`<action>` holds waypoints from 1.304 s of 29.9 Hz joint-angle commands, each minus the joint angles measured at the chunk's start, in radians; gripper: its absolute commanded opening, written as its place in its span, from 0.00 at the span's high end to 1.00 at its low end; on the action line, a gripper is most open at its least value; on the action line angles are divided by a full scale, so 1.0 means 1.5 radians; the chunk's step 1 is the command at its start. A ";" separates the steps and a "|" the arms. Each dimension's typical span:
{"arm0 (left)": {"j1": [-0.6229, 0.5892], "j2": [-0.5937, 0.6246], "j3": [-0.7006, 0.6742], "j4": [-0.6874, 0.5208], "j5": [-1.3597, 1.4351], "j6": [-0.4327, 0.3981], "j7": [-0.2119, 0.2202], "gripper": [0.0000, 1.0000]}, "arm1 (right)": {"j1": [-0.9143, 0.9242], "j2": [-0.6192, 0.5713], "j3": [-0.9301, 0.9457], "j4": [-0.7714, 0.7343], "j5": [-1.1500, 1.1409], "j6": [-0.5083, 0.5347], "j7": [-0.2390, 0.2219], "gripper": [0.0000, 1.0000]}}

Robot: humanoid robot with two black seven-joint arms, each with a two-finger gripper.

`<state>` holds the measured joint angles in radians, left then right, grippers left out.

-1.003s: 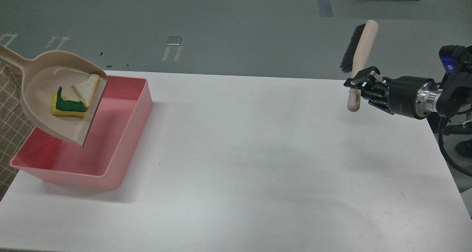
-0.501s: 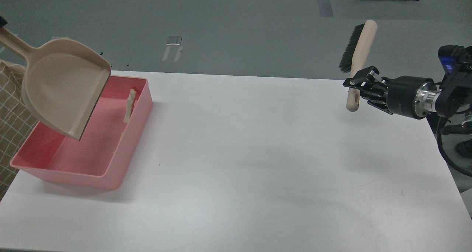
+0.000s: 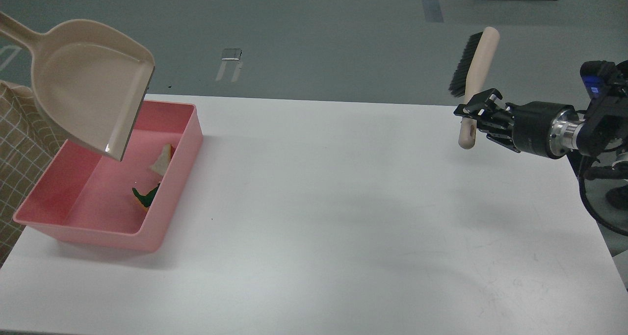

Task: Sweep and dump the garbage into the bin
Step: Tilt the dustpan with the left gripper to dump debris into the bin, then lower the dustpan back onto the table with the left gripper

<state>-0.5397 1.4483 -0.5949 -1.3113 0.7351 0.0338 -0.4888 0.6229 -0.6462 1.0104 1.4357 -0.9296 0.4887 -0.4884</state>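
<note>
The bread slice (image 3: 162, 161) and the torn sponge (image 3: 145, 197) lie inside the pink bin (image 3: 181, 143), both against its right wall, the bread farther back and the sponge nearer. Both look light and soft: the bread probably crumbles under a pinch, the sponge likely squashes and springs back, so a gentle hold across the sponge's thicker yellow body would suit better than a grip on either thin edge. The bread leans on the wall, its apex pointing up and away; the sponge's long axis seems to run along the wall, though much of it is hidden. Above the bin's far left corner hangs the empty dustpan (image 3: 91, 82), lip tilted down toward the bin; the left gripper is out of view. Well apart, the right gripper (image 3: 476, 113) pinches the brush (image 3: 471, 80) by its handle, bristles raised.
</note>
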 commanded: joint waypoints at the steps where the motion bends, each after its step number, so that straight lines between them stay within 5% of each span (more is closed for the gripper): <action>1: -0.021 -0.013 -0.001 -0.001 -0.095 -0.053 0.000 1.00 | 0.001 0.000 0.000 0.000 0.000 0.000 0.000 1.00; 15: -0.016 -0.142 0.000 -0.058 -0.191 -0.047 0.000 1.00 | 0.000 -0.002 -0.009 0.002 0.000 0.000 0.000 1.00; 39: 0.003 -0.529 0.112 -0.078 -0.154 0.186 0.000 1.00 | -0.011 -0.004 -0.019 0.002 0.000 0.000 0.000 1.00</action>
<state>-0.5335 0.7143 -0.4455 -1.4548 0.4783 0.2928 -0.4887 0.6060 -0.6520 0.9847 1.4402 -0.9296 0.4888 -0.4889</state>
